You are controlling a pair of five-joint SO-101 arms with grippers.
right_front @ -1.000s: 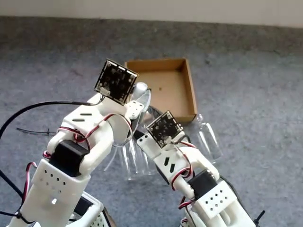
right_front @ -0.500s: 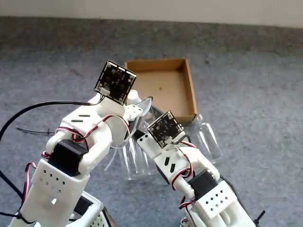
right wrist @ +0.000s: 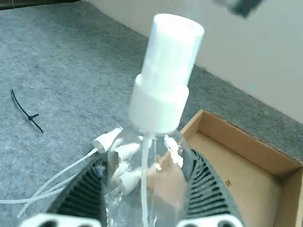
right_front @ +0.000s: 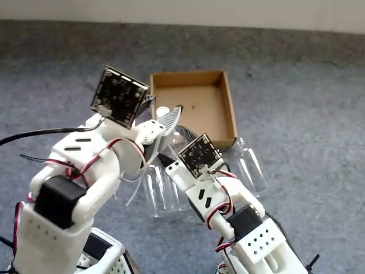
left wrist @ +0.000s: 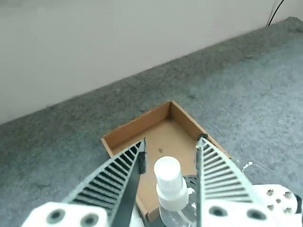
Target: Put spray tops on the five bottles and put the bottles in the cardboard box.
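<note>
A clear bottle (right wrist: 158,177) stands upright with my right gripper (right wrist: 147,161) shut around its body. A white spray top (right wrist: 165,71) sits on its neck. My left gripper (left wrist: 171,142) hangs open above it, one ribbed finger on each side of the spray top (left wrist: 170,182) and neither touching it. In the high view the left gripper (right_front: 168,117) is at the near left corner of the cardboard box (right_front: 194,105), which holds no bottles. More clear bottles (right_front: 162,194) lie on the carpet under the arms, and one (right_front: 251,165) lies by the box's near right corner.
Loose spray tops with thin tubes (right wrist: 106,139) lie on the grey carpet beside the held bottle. A black cable tie (right wrist: 26,113) lies farther out. Behind the cardboard box (left wrist: 163,137) the carpet runs to a pale wall.
The left arm's wrist has risen and swung a little left, and its gripper has opened wider. The spray top now stands free between its fingers. The right arm has kept still with the bottle.
</note>
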